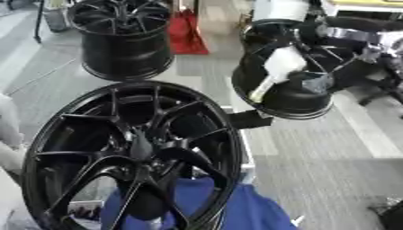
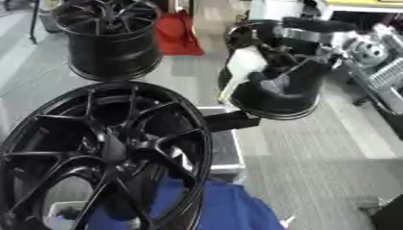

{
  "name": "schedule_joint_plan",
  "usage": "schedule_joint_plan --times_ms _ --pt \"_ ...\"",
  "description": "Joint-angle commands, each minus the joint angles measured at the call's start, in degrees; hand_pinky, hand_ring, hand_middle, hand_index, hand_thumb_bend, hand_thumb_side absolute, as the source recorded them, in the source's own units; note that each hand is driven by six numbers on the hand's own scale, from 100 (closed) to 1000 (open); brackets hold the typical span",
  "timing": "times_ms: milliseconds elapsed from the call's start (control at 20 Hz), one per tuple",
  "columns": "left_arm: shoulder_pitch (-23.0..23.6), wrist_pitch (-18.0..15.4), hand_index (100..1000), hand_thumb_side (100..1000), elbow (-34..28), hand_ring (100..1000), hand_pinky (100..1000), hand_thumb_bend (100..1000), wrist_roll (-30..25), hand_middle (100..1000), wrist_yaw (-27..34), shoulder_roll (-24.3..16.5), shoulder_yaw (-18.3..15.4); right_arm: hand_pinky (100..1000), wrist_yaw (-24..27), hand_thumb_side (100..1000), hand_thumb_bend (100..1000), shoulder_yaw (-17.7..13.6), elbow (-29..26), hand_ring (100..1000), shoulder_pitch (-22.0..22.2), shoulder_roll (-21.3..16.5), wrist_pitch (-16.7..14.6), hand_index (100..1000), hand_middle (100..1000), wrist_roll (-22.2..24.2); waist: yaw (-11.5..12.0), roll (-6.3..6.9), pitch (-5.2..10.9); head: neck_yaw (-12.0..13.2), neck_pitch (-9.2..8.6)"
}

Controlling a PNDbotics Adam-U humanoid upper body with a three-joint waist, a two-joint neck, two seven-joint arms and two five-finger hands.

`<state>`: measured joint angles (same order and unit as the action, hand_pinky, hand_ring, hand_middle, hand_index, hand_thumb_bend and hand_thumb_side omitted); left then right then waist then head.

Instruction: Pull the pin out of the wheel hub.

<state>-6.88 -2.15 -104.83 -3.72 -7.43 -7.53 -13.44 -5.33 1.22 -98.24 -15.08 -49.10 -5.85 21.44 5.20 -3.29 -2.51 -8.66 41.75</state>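
Your right hand is up top right, at the white broad-headed pin, which hangs clear of the near hub. Pin looks out. Black gloss spoked wheel stands tilted towards you. Left hand isn't visible.

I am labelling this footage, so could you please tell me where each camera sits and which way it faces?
Left eye view: in the robot's head, looking down at the big black wheel; the right arm enters from the upper right.
Right eye view: beside it in the head, same downward look; the right hand shows before another wheel, fingers unclear.
Both share the near wheel, two far wheels, blue cloth and grey floor.
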Motion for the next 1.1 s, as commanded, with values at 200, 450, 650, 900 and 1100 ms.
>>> schedule_joint_plan --times_ms 200,450,650,900,1100 --pt "-0.12 0.01 858 630 -0.72 649 615 130 0.68 660 -0.40 -0.49 -0.77 784 -8.01 112 398 -13.82 5.62 813 14.01 7.57 2.49 908 874 -16.39 -1.05 0.27 0.04 1.18 0.17" --pt "0.08 0.01 858 621 -0.68 649 615 141 0.89 660 -0.47 -0.20 -0.95 818 -11.75 390 446 -20.63 9.05 867 19.11 16.35 5.24 913 922 -26.77 -1.62 0.78 -0.01 1.64 0.46" --pt "0.14 0.00 858 631 -0.61 649 615 129 0.85 661 -0.41 0.12 -0.88 727 -9.99 355 412 -22.20 9.27 797 19.22 20.30 6.57 882 874 -35.73 -1.79 1.19 -0.02 1.87 0.58" --pt "0.08 -0.09 858 631 -0.56 650 614 127 0.74 661 -0.22 0.41 -0.72 673 -8.27 327 350 -20.76 5.77 737 17.84 23.33 5.78 854 827 -41.46 -1.49 1.86 -0.32 2.31 0.50" --pt "-0.12 -0.15 858 632 -0.61 650 614 126 0.74 661 -0.08 0.60 -0.64 656 -7.61 310 310 -18.44 1.36 704 16.40 25.59 5.03 835 801 -43.24 -1.08 2.27 -0.77 2.42 0.25"
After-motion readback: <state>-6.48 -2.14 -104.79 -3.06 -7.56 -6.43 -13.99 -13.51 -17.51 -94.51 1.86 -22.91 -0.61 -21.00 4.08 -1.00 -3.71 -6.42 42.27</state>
